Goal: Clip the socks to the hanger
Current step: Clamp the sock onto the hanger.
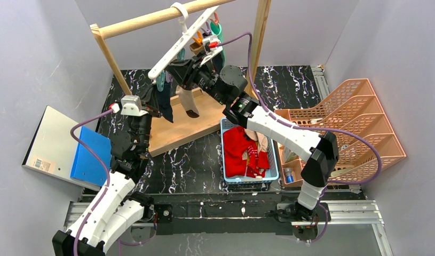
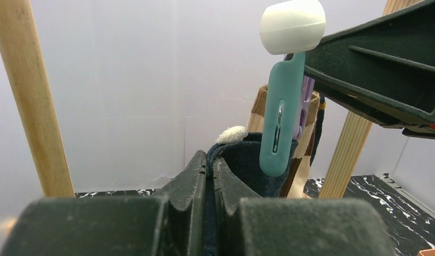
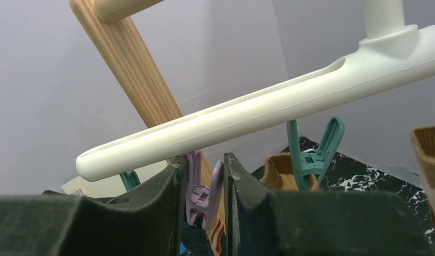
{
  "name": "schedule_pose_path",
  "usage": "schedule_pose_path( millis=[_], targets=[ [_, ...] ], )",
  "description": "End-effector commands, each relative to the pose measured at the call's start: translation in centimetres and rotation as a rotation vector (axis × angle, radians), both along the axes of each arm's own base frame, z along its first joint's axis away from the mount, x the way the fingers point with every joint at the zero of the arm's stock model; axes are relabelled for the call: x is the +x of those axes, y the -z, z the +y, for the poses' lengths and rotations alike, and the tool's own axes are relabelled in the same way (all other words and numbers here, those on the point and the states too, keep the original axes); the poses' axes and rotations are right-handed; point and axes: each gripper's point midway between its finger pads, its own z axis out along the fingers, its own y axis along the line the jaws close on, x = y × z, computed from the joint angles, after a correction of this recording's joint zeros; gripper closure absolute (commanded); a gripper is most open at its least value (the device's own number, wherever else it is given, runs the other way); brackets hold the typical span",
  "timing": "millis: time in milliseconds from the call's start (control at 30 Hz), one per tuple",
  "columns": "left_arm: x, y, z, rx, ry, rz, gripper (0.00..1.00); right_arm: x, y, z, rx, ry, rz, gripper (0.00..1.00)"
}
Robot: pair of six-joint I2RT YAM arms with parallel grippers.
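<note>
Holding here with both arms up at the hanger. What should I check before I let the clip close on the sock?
1. Left gripper shut on the navy sock: ok, the cuff is pinched and held up.
2. Right gripper on the purple clip: ok, its fingers press it from both sides.
3. Purple clip's mouth open: cannot tell, it lies below the fingers, out of view.
4. Sock cuff inside that mouth: cannot tell, the teal clip hangs in front in the left wrist view.
5. Hanger hooked over the wooden rail: ok.
</note>
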Motion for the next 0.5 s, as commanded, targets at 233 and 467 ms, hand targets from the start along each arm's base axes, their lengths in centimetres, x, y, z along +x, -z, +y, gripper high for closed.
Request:
schedule_pose_path(
  millis=[233,467],
  targets=[
    [-0.4,-2.5,0.1,-0.077,0.021,-0.076,1.00,-0.6,1.3,0.1,-0.021,-0.016,0.057,0.99],
    [-0.6,-3.1,0.0,-0.076,0.031,-0.093,1.00,-0.1,1.8,0.3,-0.027,-0.003,0.076,0.99]
  ],
)
